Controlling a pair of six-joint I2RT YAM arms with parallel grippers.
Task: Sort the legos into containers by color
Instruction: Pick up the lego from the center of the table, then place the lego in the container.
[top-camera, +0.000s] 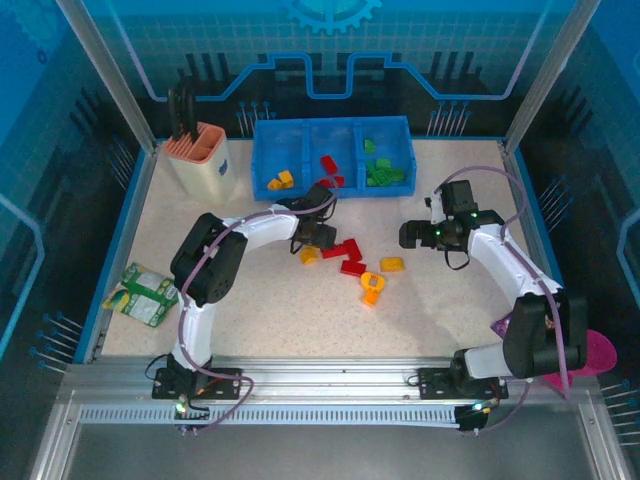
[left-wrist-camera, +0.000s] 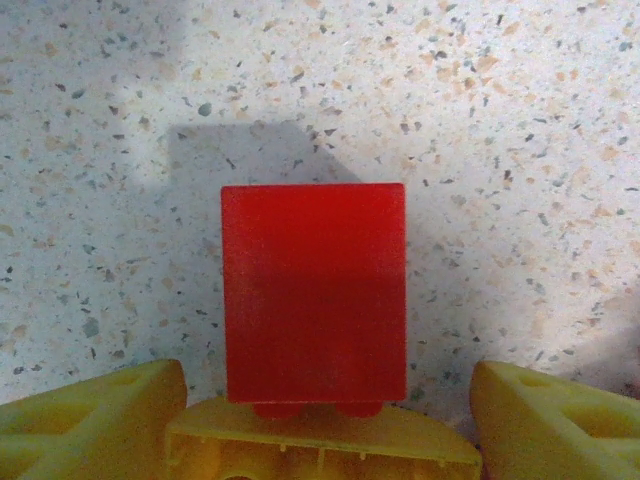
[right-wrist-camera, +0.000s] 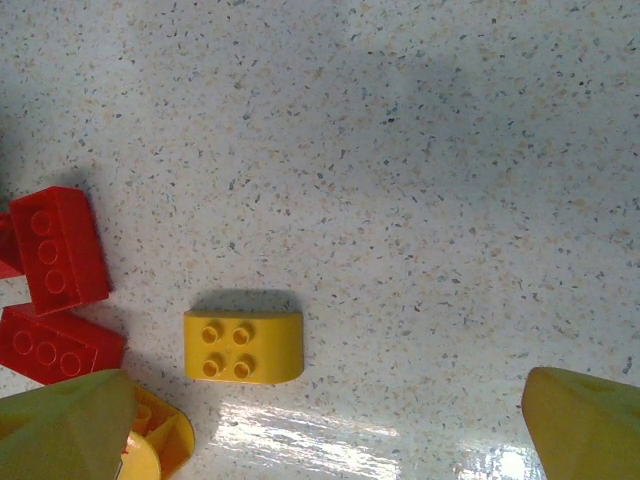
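One tray (top-camera: 259, 150) | three compartments | two yellow legos (top-camera: 280, 181) in leftmost

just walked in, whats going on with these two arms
Two robot arms are sorting lego bricks by color into a blue tray, which holds yellow, red and green ones in separate compartments. The left gripper is low over the table, open fingers either side of a red brick. The right gripper hovers open by a yellow brick. A few more bricks lie loose between them.
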